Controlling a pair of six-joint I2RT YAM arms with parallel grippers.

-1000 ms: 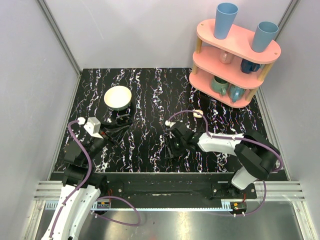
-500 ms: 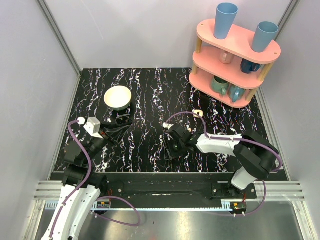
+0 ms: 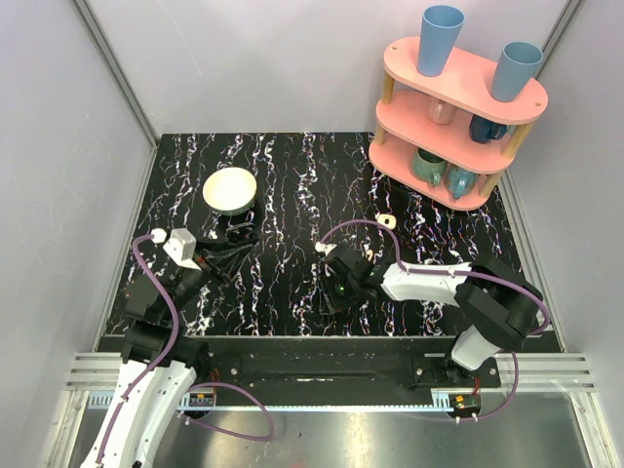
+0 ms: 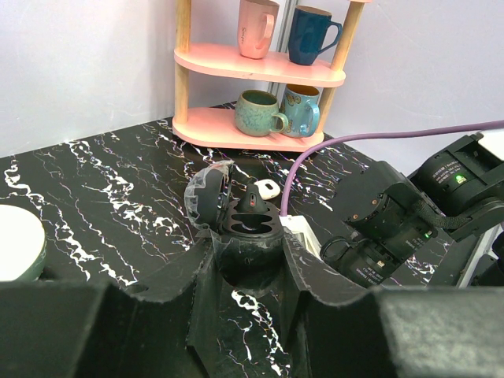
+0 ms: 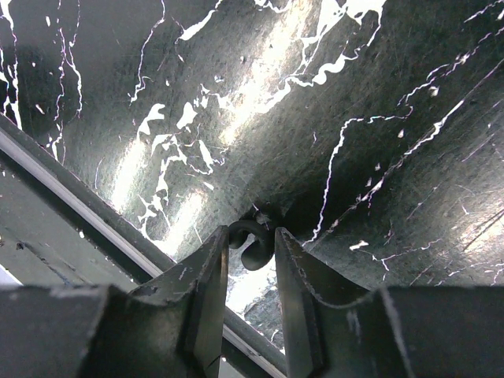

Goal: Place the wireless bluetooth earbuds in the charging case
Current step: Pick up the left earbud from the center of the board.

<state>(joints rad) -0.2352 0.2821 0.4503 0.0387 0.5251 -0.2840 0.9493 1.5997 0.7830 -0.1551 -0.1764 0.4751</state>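
Observation:
The charging case (image 4: 248,228) looks black here, not cream. It stands open, lid (image 4: 206,193) up, and my left gripper (image 4: 248,246) is shut on its body at the table's left (image 3: 237,237). A dark earbud (image 4: 253,201) with a red dot sits in one of its slots. Low over the marbled table near the front edge, my right gripper (image 5: 252,236) (image 3: 330,292) has both fingertips touching a second small dark curved earbud (image 5: 257,252).
A small cream-white piece with a dark centre (image 3: 387,220) (image 4: 268,187) lies behind the right arm. A cream bowl (image 3: 230,189) stands at the back left. The pink shelf (image 3: 458,107) with mugs and cups fills the back right. The table's front rail (image 5: 94,228) runs close under the right fingers.
The right gripper has shifted slightly left and its jaws have narrowed onto the dark earbud. Its purple cable has swung clear of the cream piece. The left arm has not moved.

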